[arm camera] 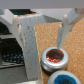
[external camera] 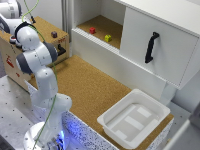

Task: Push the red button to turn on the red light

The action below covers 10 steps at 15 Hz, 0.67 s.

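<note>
Closest to you in the wrist view, a blue-centred cap (arm camera: 66, 79) is peeking in at the edge of the picture, and just beside it the red light (arm camera: 53, 58) is sitting on top of a wooden box, its bluish-grey rim ringing an orange-red centre. One grey finger (arm camera: 64, 30) of the gripper (arm camera: 59, 46) is slanting down so that its tip is hanging right at the rim of the red light; you cannot tell whether it is touching. The gripper is partly open.

In the exterior view, the white arm (external camera: 37, 60) is rising from its base near you and bending away toward a wooden box (external camera: 42, 35) at the exterior view's left. A white tray (external camera: 152, 107) is resting on the near end of the bench. Farther back, a white cabinet door (external camera: 160, 47) with a black handle (external camera: 151, 46) is standing beside an open compartment, where a red block (external camera: 92, 30) and a yellow block (external camera: 108, 38) are lying apart.
</note>
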Each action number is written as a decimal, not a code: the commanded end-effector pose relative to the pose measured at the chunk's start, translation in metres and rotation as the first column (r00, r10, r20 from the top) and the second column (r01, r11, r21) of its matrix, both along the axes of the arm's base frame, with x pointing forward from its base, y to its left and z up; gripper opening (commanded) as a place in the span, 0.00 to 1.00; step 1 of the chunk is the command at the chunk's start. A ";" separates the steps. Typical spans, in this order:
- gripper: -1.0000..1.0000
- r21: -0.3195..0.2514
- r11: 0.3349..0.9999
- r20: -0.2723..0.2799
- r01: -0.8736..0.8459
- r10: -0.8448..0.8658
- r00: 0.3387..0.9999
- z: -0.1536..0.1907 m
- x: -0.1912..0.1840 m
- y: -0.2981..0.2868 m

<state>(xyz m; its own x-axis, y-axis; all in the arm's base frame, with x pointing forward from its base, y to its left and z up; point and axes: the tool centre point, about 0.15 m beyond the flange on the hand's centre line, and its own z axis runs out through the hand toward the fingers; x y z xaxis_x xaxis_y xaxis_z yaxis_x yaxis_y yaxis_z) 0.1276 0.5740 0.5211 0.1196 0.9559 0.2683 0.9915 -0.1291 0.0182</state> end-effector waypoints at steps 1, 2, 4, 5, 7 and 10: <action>0.00 -0.166 0.986 0.004 -0.005 0.006 1.000 -0.003 0.012 0.050; 0.00 -0.169 0.986 0.012 0.001 0.001 1.000 -0.006 0.013 0.052; 0.00 -0.184 0.983 0.010 0.000 0.002 1.000 -0.014 0.012 0.054; 0.00 -0.188 0.982 -0.003 0.014 -0.015 1.000 -0.019 0.014 0.053; 0.00 -0.201 0.979 -0.005 0.041 -0.043 0.999 -0.030 0.019 0.049; 0.00 -0.209 0.975 -0.006 0.076 -0.078 0.997 -0.046 0.024 0.046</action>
